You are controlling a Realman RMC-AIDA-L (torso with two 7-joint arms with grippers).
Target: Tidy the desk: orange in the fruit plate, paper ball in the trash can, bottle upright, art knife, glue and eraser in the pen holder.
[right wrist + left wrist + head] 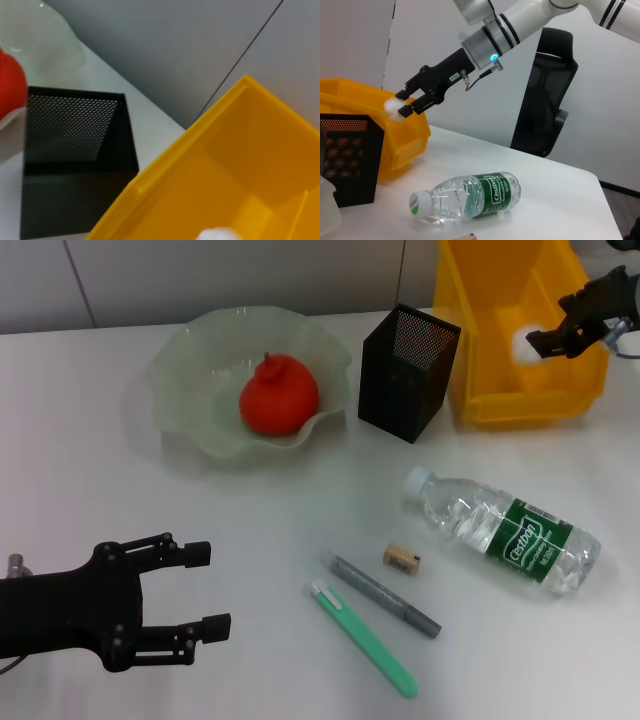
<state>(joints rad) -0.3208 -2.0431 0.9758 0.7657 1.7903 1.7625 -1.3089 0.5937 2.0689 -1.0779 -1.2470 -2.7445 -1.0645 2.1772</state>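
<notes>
Right gripper [533,341], upper right of the head view, has its jaws opening, releasing the small crumpled white paper ball [523,343] above the open large bright yellow plastic trash can [520,400]. Left gripper [210,590], lower left, hovers above the plain white tabletop [250,520] with jaws spread wide and holding nothing. Red-orange round orange [278,395] sits in the pale green ruffled glass fruit plate [200,350]; clear plastic bottle [505,530] lies on its side at lower right.

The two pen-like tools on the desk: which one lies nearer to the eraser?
The grey one; its upper end lies just beside the eraser. The green one lies farther away, on the side toward the left end effector.
</notes>
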